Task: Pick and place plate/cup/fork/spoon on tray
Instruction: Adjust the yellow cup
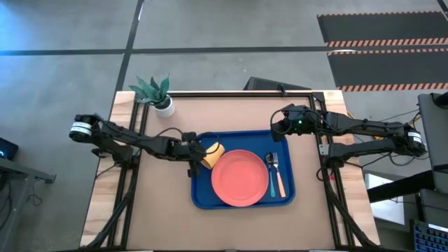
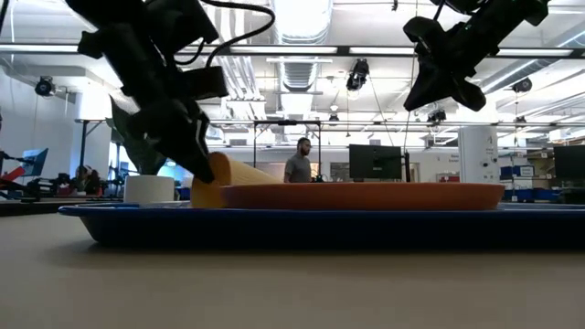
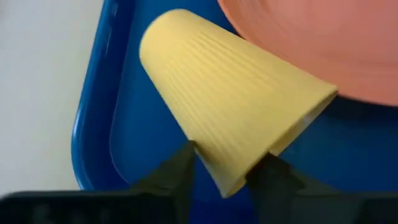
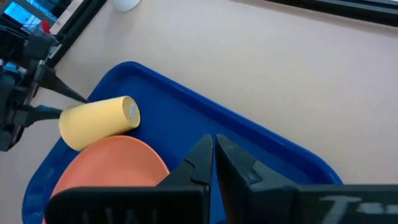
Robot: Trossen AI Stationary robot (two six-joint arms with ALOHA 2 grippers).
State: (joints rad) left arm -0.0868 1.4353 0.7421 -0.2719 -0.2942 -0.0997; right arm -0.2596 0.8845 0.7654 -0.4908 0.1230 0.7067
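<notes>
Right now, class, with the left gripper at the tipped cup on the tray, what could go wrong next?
1. The cup lies on its side against the plate; if the left gripper, fingers at its rim, lets go, it may roll.
2. Lifting it by that rim, the cup could slip or nudge the plate toward the fork and spoon.

Blue tray (image 1: 199, 199), coral-pink plate (image 1: 240, 178), ribbed yellow cup (image 3: 230, 118), blue-handled spoon (image 1: 271, 178), orange-handled fork (image 1: 279, 180).

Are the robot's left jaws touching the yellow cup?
Touching. In the left wrist view, the jaws straddle the wall of the tipped cup at its wide end, one outside and one inside, over the tray.
</notes>
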